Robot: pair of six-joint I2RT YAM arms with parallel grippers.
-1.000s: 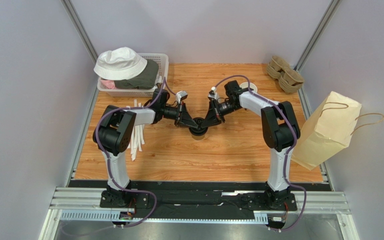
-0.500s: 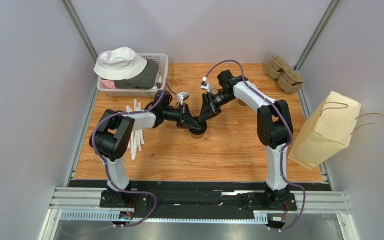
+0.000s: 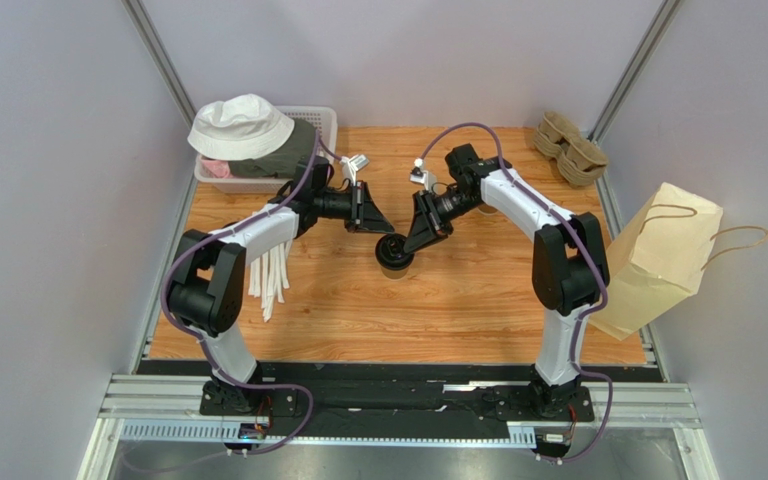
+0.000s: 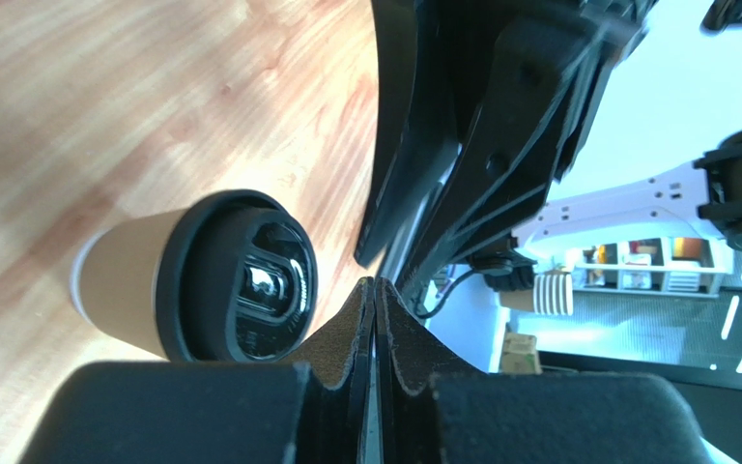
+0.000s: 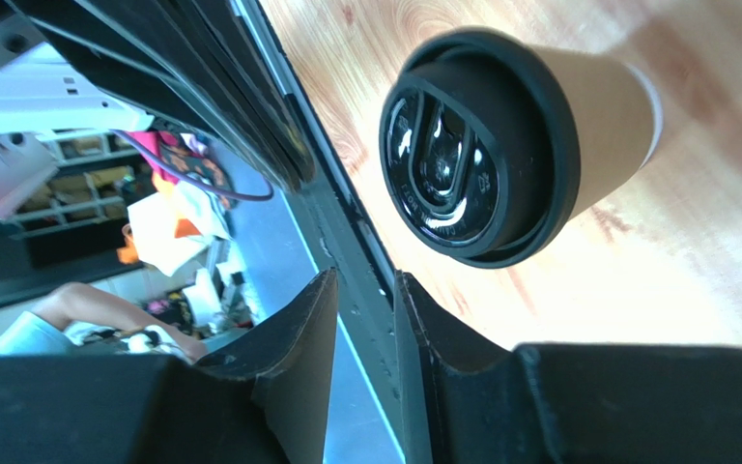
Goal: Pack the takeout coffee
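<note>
The takeout coffee [image 3: 394, 256], a tan paper cup with a black lid, stands upright mid-table. It also shows in the left wrist view [image 4: 191, 280] and the right wrist view [image 5: 510, 135]. My left gripper [image 3: 372, 218] hovers up and left of the cup, jaws pressed together and empty [image 4: 375, 282]. My right gripper [image 3: 418, 240] hangs just up and right of the cup, not touching it; its jaws stand a narrow gap apart with nothing between them [image 5: 363, 280]. The brown paper bag [image 3: 658, 262] leans at the table's right edge.
A white basket [image 3: 324, 120] with clothes and a white hat [image 3: 241, 126] stands at the back left. White sticks [image 3: 273, 272] lie left of centre. Stacked pulp cup trays [image 3: 570, 148] sit at the back right.
Both grippers were at the cup's lid. The left arm has moved up; the right gripper has lifted slightly off the cup. The cup stays put.
</note>
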